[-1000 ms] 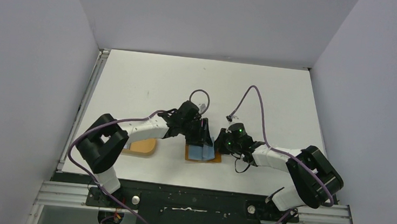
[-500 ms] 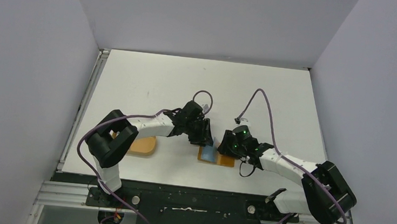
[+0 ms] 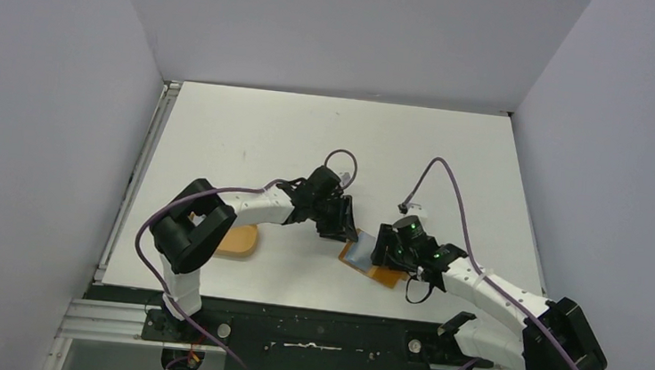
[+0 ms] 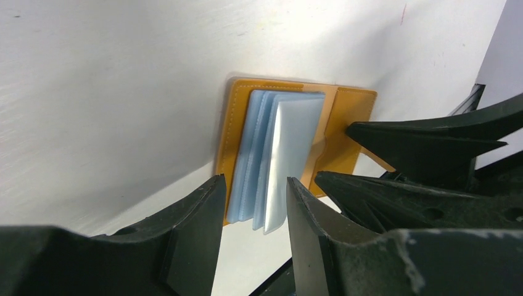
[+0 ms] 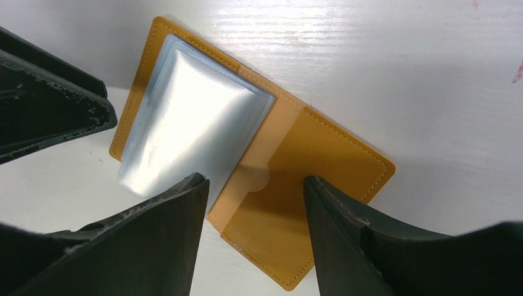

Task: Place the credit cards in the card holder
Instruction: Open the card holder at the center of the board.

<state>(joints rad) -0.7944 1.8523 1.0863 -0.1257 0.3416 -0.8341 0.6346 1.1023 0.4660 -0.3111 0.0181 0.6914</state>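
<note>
Item: card holder (image 3: 385, 277), lying opened flat on the white table (image 3: 247, 142), near the front edge and between the two grippers. The lining faces up.

Orientation: in the top view its long axis runs diagonally, from the upper left beside the left gripper (image 3: 344, 230) down to the lower right under the right gripper (image 3: 385, 254). The fold crosses that axis at the middle.

Contents: the upper-left half carries a fanned stack of pale blue and silvery plastic leaves (image 4: 277, 154). Their long edges run parallel to the fold. Whether cards sit inside them cannot be told. The lower-right half is bare tan leather with a notched pocket.

Left claw: fingers partly apart, tips at the outer edge of the leaved half. The near ends of the leaves show in the gap. Whether the fingers pinch them cannot be told.

Right claw: fingers spread wide above the fold and pocket half, one towards each side, holding nothing.

Other: an orange oval tray (image 3: 238, 242) sits well to the left of the holder, partly hidden by the left arm.
</note>
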